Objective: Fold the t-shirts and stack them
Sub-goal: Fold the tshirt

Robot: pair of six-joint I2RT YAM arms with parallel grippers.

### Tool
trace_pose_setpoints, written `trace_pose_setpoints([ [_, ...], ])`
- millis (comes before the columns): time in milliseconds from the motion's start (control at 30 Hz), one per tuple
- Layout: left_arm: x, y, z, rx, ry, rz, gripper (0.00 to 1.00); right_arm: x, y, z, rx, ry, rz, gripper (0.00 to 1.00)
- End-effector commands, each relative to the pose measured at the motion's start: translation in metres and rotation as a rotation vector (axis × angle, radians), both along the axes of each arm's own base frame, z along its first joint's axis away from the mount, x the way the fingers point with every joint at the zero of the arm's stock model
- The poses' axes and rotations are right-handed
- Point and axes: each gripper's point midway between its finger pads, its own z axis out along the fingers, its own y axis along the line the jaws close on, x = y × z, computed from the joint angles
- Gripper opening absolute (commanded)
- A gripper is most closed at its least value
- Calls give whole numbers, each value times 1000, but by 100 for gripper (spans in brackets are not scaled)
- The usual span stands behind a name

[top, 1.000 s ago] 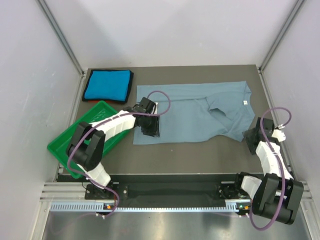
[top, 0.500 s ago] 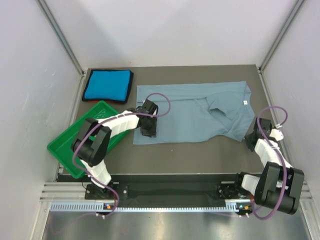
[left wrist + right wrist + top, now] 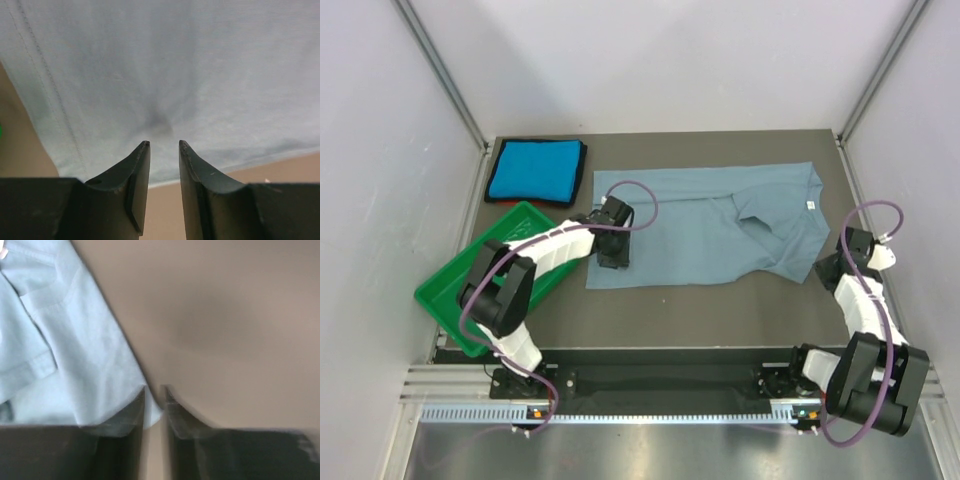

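**Inspector:** Enclosure, please.

**Assistant:** Three plain walls in pale grey-white: left wall (image 3: 370, 200), back wall (image 3: 660, 60), right wall (image 3: 920, 170). No windows in view. A slanting aluminium post stands at each rear corner, left post (image 3: 440, 70) and right post (image 3: 885, 65).

**Inspector:** Work surface?

**Assistant:** The bench (image 3: 720, 310) has a matte dark grey-brown top. It reads tan in the wrist views. An aluminium rail (image 3: 670, 412) runs along its near edge, with a brushed metal sheet (image 3: 650, 450) below that.

**Inspector:** Lighting?

**Assistant:** Even and diffuse, with soft shadows only.
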Motion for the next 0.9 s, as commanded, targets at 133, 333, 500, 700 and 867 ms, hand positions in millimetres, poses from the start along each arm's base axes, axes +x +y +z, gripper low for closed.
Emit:
trace_pose_setpoints([
  [133,-3,-40,53,-246,-69,-92,36,3,33,-11,198,-27,44,40],
  [333,-7,-26,15,-153,-6,-61,34,1,34,-17,196,-66,28,41],
  [500,-7,-22,5,-135,-8,-39,34,-10,29,-31,178,-35,-19,41],
  [700,-6,-17,0,-105,-6,-25,34,0,33,-45,206,-70,-3,40],
  [867,-3,-8,-2,-60,-15,-3,34,9,33,-50,219,-64,12,23],
])
